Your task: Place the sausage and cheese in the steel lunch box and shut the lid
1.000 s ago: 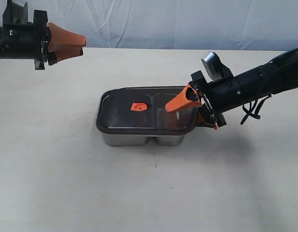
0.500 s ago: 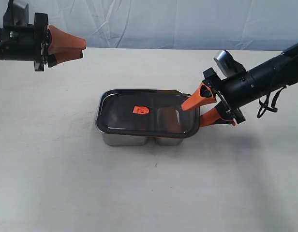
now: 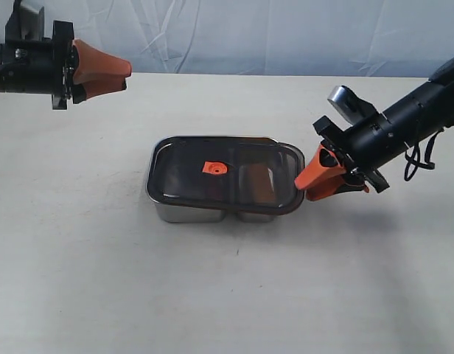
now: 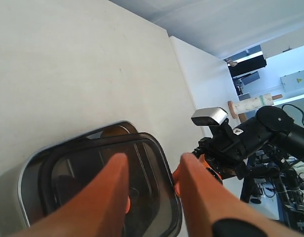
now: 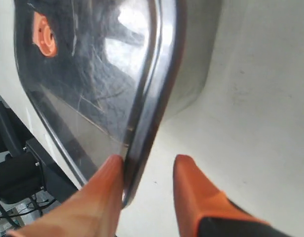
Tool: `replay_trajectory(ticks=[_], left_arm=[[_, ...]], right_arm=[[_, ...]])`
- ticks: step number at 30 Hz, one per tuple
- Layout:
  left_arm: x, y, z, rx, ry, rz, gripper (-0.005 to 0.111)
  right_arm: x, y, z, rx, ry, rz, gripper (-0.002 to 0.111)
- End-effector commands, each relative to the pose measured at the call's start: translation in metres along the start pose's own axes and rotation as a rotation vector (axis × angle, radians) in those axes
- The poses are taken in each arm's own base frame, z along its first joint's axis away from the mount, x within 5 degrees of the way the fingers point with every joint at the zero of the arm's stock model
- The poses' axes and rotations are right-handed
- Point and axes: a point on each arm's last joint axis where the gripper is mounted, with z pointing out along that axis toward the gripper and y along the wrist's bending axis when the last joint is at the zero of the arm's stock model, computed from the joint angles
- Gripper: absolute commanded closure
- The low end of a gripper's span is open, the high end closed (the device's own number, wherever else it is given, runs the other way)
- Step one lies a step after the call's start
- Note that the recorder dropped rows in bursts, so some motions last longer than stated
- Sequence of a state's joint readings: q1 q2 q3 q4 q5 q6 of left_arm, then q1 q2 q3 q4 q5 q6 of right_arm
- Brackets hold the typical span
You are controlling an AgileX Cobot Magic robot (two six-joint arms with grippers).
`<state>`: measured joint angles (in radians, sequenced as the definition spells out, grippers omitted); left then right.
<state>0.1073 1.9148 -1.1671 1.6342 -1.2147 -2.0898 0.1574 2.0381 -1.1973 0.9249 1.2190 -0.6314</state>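
1. Right gripper [image 3: 302, 191]: jaws partly apart, gripping nothing; one finger [image 5: 100, 190] touches the edge of the lid [image 3: 242, 184].
2. The lid lies on the steel lunch box [image 3: 190, 213].
3. Left gripper [image 3: 127, 74]: part-open, empty, well apart from the box.

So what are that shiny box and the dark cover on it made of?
The lunch box looks like stainless steel: bright, mirror-like walls. The lid seems to be smoky, glossy plastic: dimly see-through, with glare and fine scratches. Its small orange tab may be rubber or plastic; the look leaves that open.
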Motion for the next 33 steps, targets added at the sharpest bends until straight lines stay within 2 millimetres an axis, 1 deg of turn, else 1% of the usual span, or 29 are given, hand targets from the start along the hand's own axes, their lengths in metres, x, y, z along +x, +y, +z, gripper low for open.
replay_trajectory(ticks=[1,9,12,20,22,24,26,27,33], left_arm=[[0.001,-0.003,-0.001,0.002,0.007,0.011,0.072],[0.002,-0.002,-0.001,-0.004,0.019,0.014,0.072],[0.008,0.001,-0.001,-0.006,0.026,-0.011,0.072],[0.034,0.014,0.001,-0.017,0.060,-0.106,0.072],[0.037,0.016,0.001,-0.017,0.063,-0.120,0.072],[0.040,0.018,0.001,-0.019,0.067,-0.133,0.072],[0.044,0.019,0.001,-0.020,0.071,-0.147,0.072],[0.045,0.020,0.001,-0.020,0.072,-0.151,0.072],[0.055,0.024,0.002,-0.014,0.060,-0.208,0.072]], right_arm=[[0.001,-0.002,-0.003,0.026,0.010,-0.008,0.076],[0.002,0.003,-0.007,0.028,-0.002,-0.023,0.076],[0.000,0.005,-0.007,0.006,-0.017,-0.024,0.076],[-0.006,0.014,-0.008,-0.090,-0.090,-0.033,0.077],[-0.006,0.014,-0.008,-0.090,-0.090,-0.036,0.081],[-0.006,0.013,-0.008,-0.086,-0.088,-0.044,0.091],[-0.006,0.013,-0.008,-0.086,-0.089,-0.050,0.107],[-0.006,0.013,-0.008,-0.086,-0.089,-0.050,0.109],[-0.006,0.013,-0.008,-0.084,-0.090,-0.093,0.109]])
